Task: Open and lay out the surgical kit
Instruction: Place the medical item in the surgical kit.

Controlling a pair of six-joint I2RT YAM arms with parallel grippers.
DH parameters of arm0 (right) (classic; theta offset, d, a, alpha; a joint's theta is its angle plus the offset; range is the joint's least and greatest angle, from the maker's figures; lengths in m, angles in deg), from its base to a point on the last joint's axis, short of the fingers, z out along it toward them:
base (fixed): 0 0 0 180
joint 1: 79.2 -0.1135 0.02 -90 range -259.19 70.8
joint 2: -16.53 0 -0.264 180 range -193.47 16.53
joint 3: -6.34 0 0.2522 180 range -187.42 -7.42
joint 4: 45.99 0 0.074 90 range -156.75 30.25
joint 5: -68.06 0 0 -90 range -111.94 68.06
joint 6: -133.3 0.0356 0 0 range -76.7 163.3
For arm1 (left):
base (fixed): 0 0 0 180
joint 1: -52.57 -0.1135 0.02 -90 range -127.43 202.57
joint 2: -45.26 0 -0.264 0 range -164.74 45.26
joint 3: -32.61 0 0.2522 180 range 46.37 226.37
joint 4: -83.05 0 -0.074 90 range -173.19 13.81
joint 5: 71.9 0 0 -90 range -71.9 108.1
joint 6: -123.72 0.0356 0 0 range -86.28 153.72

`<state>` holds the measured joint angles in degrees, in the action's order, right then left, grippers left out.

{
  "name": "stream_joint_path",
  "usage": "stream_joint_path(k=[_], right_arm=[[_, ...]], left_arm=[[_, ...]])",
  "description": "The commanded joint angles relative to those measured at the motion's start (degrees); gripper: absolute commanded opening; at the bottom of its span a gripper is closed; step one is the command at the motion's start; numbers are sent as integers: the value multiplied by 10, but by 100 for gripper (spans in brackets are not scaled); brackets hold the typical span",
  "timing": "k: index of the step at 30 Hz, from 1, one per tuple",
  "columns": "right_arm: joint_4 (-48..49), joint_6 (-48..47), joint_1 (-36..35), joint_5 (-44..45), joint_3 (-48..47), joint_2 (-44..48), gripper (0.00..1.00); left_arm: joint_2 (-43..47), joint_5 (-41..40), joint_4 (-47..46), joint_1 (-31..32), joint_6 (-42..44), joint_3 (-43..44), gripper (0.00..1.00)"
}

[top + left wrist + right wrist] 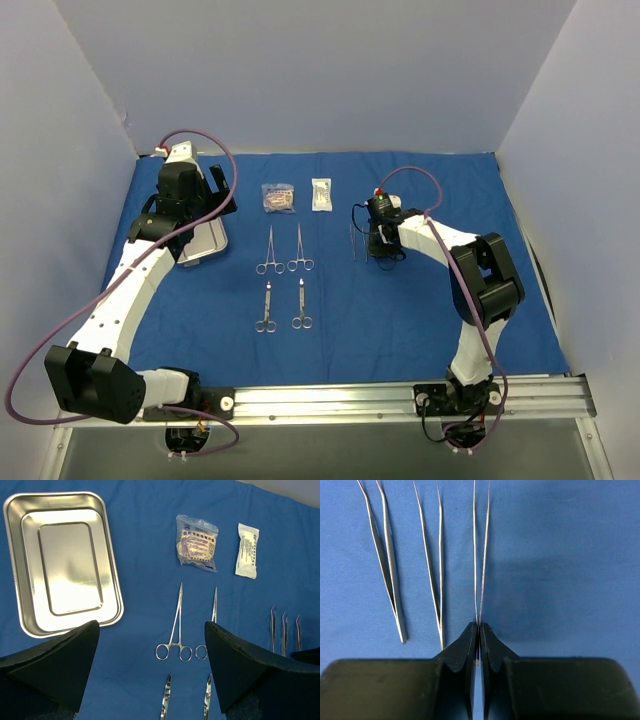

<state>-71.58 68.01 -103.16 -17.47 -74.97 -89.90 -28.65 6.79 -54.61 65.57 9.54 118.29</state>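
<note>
Blue cloth wrap spread flat over the table, with the rest of the kit laid out on it.

Steel tray at the left side, largely covered in the top view by the left arm. Seen whole and bare from the left wrist.

Left gripper hovering over the tray's far end, released. Jaws wide apart, nothing between the fingers.

Four scissor-like instruments in two rows at the middle: far pair, near pair. From the left wrist, one far instrument complete and the other's ring handles half hidden behind a finger. Near pair cut off there by the bottom edge, only the tips showing.

Two packets beyond them, near the far edge of the cloth: one with brownish contents, one white. Print on both too small to read.

Three tweezers side by side, right of the instruments, none touching another. In the top view only two thin lines plain, the third lost under the right gripper. From the right wrist all three in sight: left, middle, right-hand tweezers. Far tips at or past the top edge of that view.

Right gripper clenched on the joined end of the right-hand tweezers, that end swallowed in the seam between the fingertips. Lifted or resting on the cloth: impossible to tell.
</note>
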Motion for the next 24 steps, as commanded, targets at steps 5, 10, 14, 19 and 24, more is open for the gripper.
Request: stream_joint_path(k=[5,10,14,19,24], right_arm=[[-18,12,1,14,4,-6,1],[-14,16,1,15,5,-8,4],[-13,17,1,16,4,-9,6],[-14,19,1,18,2,-4,11],[-21,21,1,24,-3,8,14]], left_arm=[[2,2,-34,-4,5,2,95],[2,4,-34,-3,5,2,95],[2,6,-35,-4,5,2,96],[3,7,-35,-3,5,2,96],[4,6,-34,-4,6,2,96]])
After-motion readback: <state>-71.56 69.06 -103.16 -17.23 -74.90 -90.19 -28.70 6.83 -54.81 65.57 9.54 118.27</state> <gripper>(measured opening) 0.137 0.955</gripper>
